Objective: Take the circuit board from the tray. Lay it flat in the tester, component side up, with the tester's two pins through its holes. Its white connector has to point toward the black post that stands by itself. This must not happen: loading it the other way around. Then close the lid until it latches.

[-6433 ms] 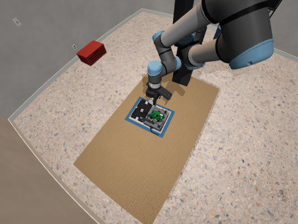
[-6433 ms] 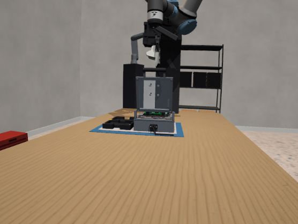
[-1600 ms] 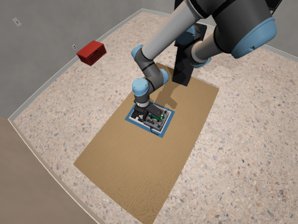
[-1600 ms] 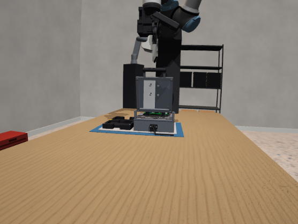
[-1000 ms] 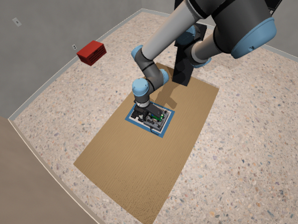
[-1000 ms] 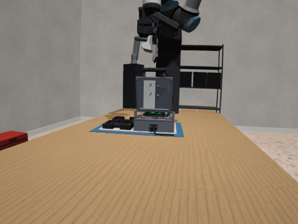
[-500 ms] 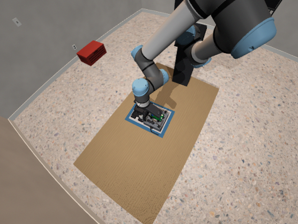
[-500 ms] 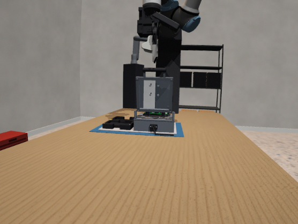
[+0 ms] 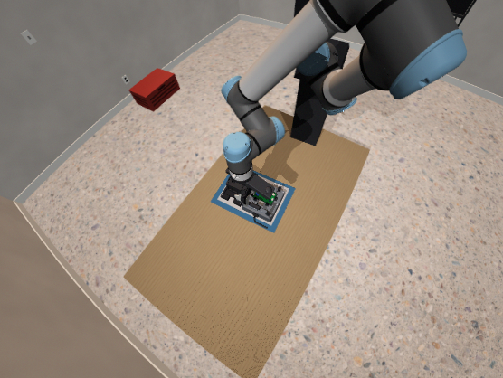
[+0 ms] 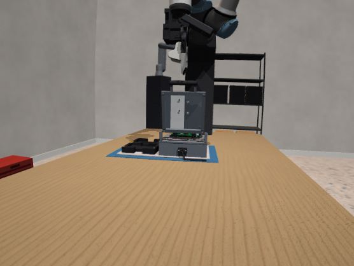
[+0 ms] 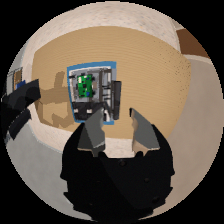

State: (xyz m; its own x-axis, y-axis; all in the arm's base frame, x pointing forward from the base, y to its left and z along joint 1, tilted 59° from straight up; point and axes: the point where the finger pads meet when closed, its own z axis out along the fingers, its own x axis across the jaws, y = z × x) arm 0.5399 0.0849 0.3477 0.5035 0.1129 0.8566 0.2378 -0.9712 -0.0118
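Observation:
The green circuit board (image 9: 267, 200) lies flat inside the grey tester (image 10: 183, 148), and it also shows in the wrist view (image 11: 86, 86). The tester's lid (image 10: 183, 109) stands upright and open at the tester's back. The black tray (image 10: 141, 146) sits beside the tester on the left, on the same blue mat (image 10: 162, 156), and looks empty. My gripper (image 10: 178, 58) hangs high above the tester and tray. Its fingers stand partly apart with nothing between them. I cannot make out the pins or the white connector at this size.
The arm's black pedestal (image 9: 312, 113) stands at the table's far end. A black shelf rack (image 10: 239, 92) stands behind the table. A red box (image 9: 155, 89) lies on the floor by the wall.

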